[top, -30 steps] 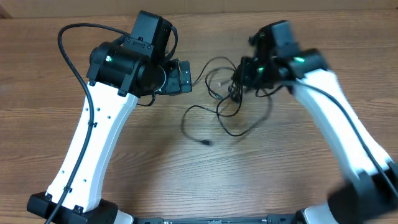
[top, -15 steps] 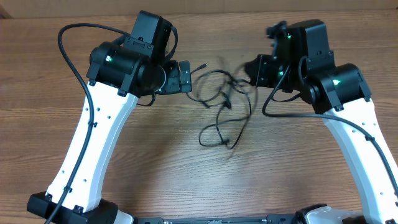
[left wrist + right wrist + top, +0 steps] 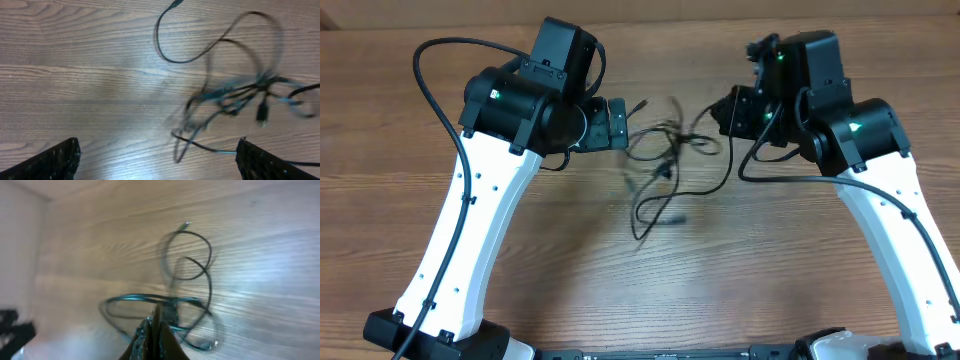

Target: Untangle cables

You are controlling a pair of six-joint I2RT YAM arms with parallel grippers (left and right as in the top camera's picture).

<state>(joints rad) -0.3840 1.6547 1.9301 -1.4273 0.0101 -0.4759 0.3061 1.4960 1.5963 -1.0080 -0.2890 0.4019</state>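
Cables [image 3: 665, 165] all one knot, between the arms. R gripper [image 3: 156, 325] clamped on knot; L gripper [image 3: 160, 159] spread wide, empty. Separation prob. barely begun.

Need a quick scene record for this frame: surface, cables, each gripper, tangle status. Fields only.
surface: wooden table
cables: thin black cables in one tangled bunch between the two arms, blurred
left gripper: left gripper open, facing the bunch, gripping nothing
right gripper: right gripper shut on the cables at the bunch's right side
tangle status: strands not yet separated; one loop trails toward the near edge
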